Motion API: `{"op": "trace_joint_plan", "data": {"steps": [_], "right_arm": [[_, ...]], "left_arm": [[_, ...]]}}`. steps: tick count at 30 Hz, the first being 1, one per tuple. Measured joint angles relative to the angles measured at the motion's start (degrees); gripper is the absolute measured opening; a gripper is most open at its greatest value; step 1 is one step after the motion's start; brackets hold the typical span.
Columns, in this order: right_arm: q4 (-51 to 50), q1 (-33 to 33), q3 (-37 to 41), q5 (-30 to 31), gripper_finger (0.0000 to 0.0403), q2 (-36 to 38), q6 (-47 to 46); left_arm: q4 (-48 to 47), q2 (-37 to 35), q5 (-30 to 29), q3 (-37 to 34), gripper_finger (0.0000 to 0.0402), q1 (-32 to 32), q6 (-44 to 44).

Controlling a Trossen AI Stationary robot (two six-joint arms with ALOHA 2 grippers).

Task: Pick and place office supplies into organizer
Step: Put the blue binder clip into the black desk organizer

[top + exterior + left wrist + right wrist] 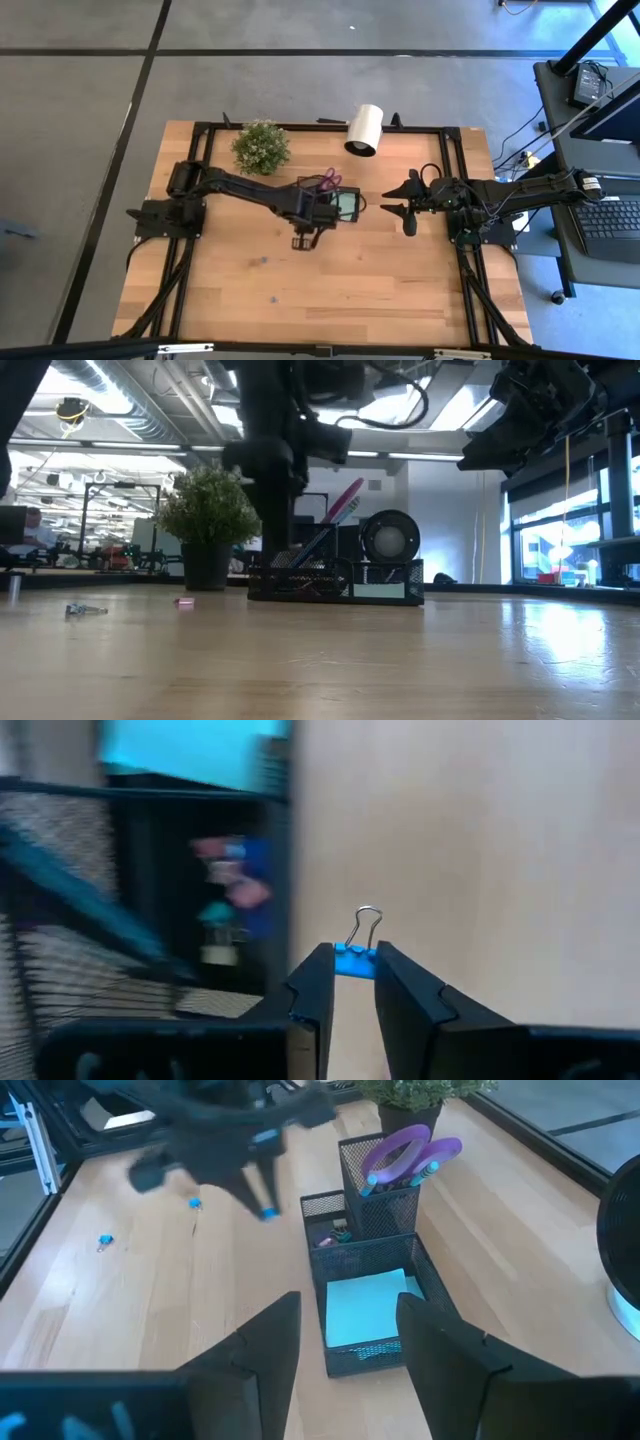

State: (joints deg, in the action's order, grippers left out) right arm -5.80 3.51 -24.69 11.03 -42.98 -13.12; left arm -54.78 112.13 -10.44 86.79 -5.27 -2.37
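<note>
my left gripper (354,982) pinches a small blue binder clip (356,952) between its fingertips, its wire loop sticking out, above the wooden worktop (350,290) just beside the black mesh organizer (360,1285). in the organizer's low tray lies the light sticky-note pad (365,1308); small clips sit in the middle compartment; purple-handled scissors (408,1152) stand in the tall cup. my right gripper (345,1342) hangs spread and empty, well to the organizer's right. two more blue clips (105,1240) lie loose on the worktop. beyond stand a potted plant (261,147) and a white lamp (364,130).
</note>
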Motion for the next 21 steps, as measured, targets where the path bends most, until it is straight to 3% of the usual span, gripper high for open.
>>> {"op": "trace_joint_plan", "data": {"steps": [9,21], "right_arm": [[0.0,0.0,0.0,0.0,0.0171,0.0,-0.2],[0.0,0.0,0.0,0.0,0.0171,0.0,0.0]], "left_arm": [[1.1,0.3,-11.4,-0.3,0.0056,3.2,-8.9],[1.1,0.3,-9.5,-0.3,0.0073,5.9,-12.0]]}}
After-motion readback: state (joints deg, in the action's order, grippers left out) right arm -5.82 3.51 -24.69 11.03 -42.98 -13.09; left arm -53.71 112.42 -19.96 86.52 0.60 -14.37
